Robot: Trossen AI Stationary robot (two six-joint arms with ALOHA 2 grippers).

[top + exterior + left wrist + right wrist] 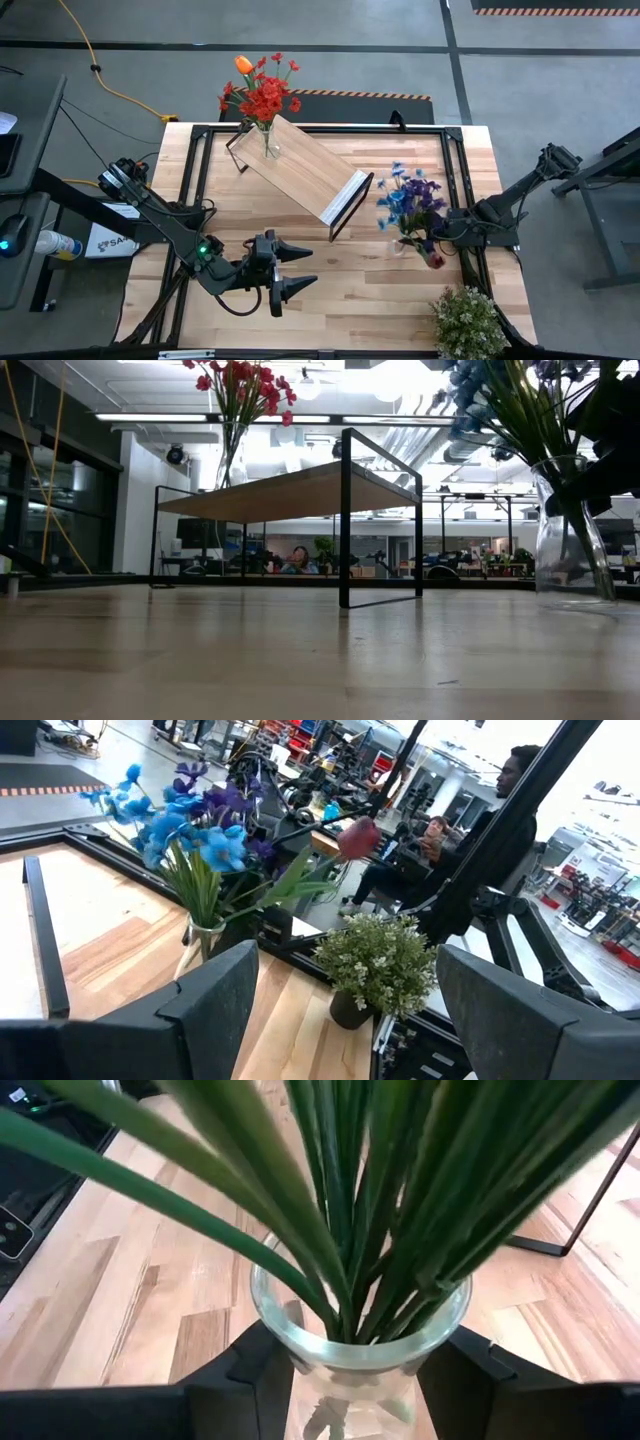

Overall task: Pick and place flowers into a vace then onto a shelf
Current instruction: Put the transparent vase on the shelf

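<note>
The right gripper [355, 1370] brackets the glass vase [360, 1335] of blue flowers [408, 195] right of the shelf [300, 168], jaws closing, and should grip squarely before lifting, left jaws open

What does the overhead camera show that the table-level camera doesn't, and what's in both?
Only the high view shows the left gripper, open over the table, the right gripper straddling the blue flowers' vase, and the bushy green plant. Only the low view shows a person in the room behind. Both show the shelf carrying the vase of red flowers.
</note>
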